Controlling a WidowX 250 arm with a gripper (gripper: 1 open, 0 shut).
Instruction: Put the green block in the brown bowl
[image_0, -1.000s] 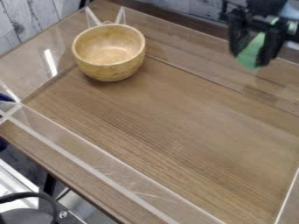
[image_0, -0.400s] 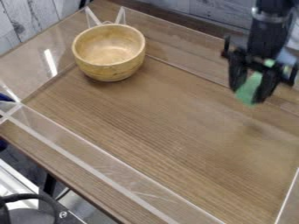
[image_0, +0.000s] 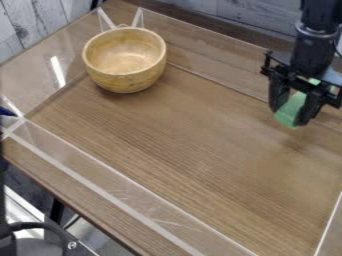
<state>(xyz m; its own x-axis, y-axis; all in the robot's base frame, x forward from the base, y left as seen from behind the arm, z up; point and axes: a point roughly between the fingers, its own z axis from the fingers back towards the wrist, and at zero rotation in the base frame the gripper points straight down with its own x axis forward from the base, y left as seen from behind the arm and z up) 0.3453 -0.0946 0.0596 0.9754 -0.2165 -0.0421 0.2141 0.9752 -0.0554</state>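
Note:
The green block (image_0: 289, 108) shows between the black fingers of my gripper (image_0: 294, 116) at the right side of the wooden tabletop. The gripper points straight down, is shut on the block and hangs just over the wood; whether the block's lower end touches the surface I cannot tell. The brown bowl (image_0: 124, 58), round and light tan, stands upright at the back left with nothing inside it. It is far to the left of the gripper.
A wooden tabletop (image_0: 174, 140) is fenced by low clear plastic walls, one along the front left (image_0: 94, 168) and one along the back (image_0: 214, 80). The table's front edge drops off at the lower left, with dark cables (image_0: 34, 235) beneath.
The gripper has come down and moved to the right, toward the tabletop, carrying the green block with it. The bowl has stayed where it was.

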